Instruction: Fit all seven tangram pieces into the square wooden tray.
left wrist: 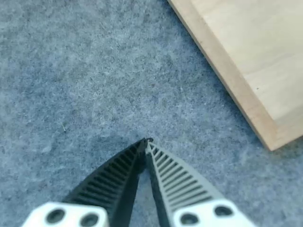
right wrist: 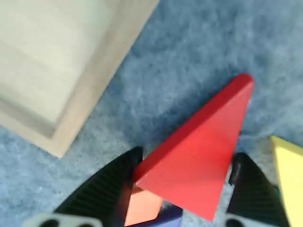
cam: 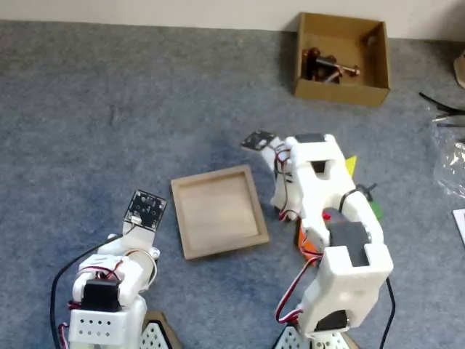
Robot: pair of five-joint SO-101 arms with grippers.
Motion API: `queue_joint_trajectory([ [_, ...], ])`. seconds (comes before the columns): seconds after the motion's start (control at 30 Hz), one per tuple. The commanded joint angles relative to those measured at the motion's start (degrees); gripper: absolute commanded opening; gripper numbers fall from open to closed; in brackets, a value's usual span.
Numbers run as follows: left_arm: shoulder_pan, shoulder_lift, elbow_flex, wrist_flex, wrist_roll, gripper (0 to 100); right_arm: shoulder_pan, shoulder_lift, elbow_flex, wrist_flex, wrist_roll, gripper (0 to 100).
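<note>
Grey carpet [cam: 109, 109] | right claw [right wrist: 188, 155] grips red triangle [right wrist: 199, 142] | left claw [left wrist: 147, 144] closed

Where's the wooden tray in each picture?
High view: wooden tray lies mid-picture on the grey carpet.
Left wrist view: one corner, beyond the left gripper's shut tips.
Right wrist view: one corner, across from the red triangle.
Shared landmark: the grey carpet.

Two arms: left arm [cam: 116, 283], right arm [cam: 327, 203]. One wooden tray [cam: 218, 211]. One cardboard box [cam: 341, 91]. Five tangram pieces seen: one red triangle [right wrist: 199, 161], one yellow piece [right wrist: 289, 175], one orange piece [right wrist: 142, 208], one blue piece [right wrist: 173, 218], one green piece [cam: 375, 209].
</note>
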Motion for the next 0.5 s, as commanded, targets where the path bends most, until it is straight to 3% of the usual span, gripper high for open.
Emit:
queue_joint_trajectory([
  [0.0, -0.66, -0.40, 1.10, 0.35, 0.26, 1, 0.13, 1.45, 3.03, 0.31, 0.70, 26.7],
  [0.27, -0.66, -0.40, 1.10, 0.35, 0.26, 1, 0.22, 1.27, 2.77, 0.84, 0.35, 16.8],
  [0.47, -0.66, -0.40, 1.10, 0.35, 0.26, 1, 1.89, 1.19, -2.51, 6.99, -3.43, 15.9],
])
